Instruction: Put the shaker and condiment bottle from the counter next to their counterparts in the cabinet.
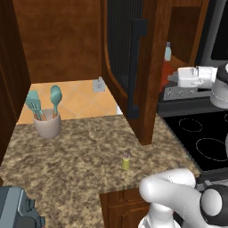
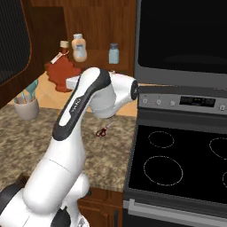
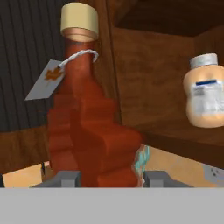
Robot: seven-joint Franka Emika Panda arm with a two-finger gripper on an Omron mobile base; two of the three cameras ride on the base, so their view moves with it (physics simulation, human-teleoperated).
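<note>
- Utensil crock with teal tools is seen at the far left of the bench, well apart from the work.
- Shaker is left standing upright on the bench near its front edge, just below the open cabinet door; not yet moved.
- Condiment bottle is held between the fingers of the gripper, clamped low on its red body; jaws are set at a middling width around it.
- From the right base view the bottle is seen raised to the cabinet shelf, left of a peach-coloured jar and the pale blue bottle.
- Judged step: placement of the bottle inside the cabinet. It is best kept upright, carried clear of the door edge, and set down beside the jar without being knocked against it before release.
- The tag on the neck is likely to snag; slow travel is advised.
</note>
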